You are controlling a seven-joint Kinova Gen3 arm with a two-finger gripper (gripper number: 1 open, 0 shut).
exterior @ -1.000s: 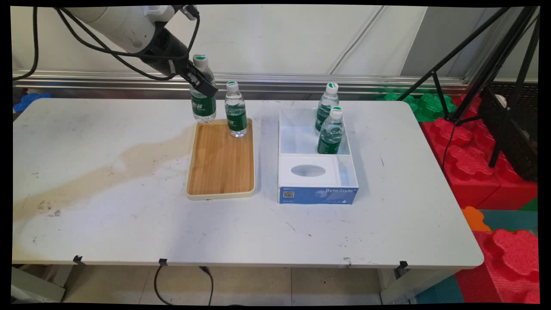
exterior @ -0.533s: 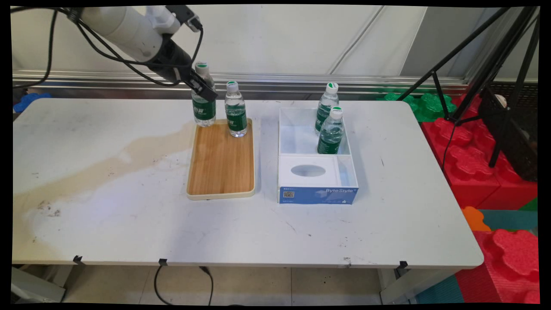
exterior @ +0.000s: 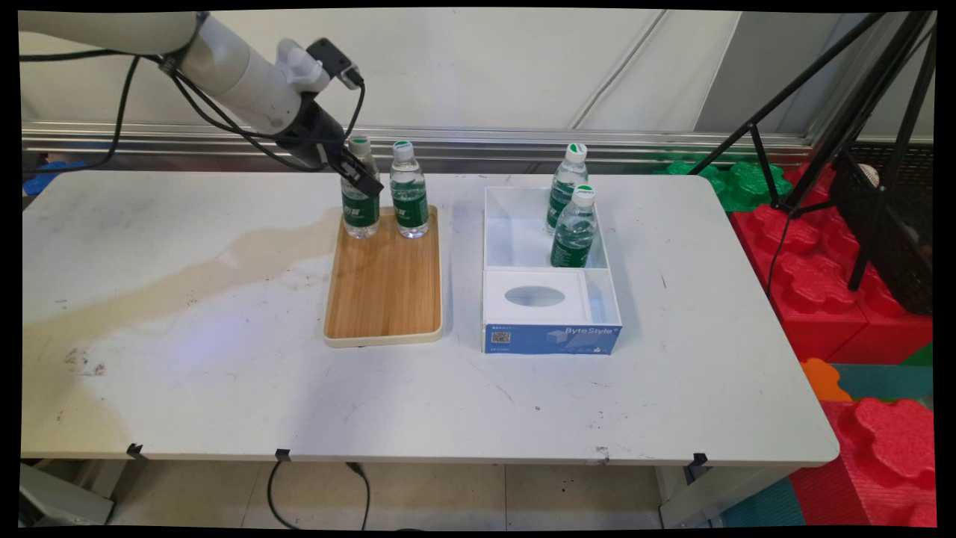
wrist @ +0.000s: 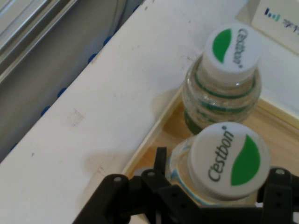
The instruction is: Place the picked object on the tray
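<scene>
The black two-finger gripper (exterior: 364, 177) is clamped around the upper body of a small clear plastic water bottle with a green label and white cap (exterior: 360, 209). This bottle stands upright at the far left corner of a rectangular bamboo tray with a cream rim (exterior: 383, 299), its base at or just above the wood; which of the two cannot be told. A second identical bottle (exterior: 409, 196) stands just beside it on the tray. The step in hand looks like setting this bottle down, so the fingers would need to spread without tipping it or knocking its neighbour. The main view alone shows two more green-labelled bottles (exterior: 573, 232) standing in an open white and blue cardboard box (exterior: 551, 338) to the right on the white table (exterior: 187, 373). The hand view adds what the main view hides: the held bottle's cap (wrist: 230, 159), printed "Cestbon", sits between the gripper's linkages, with the neighbour's cap (wrist: 232, 48) close beyond it.
</scene>
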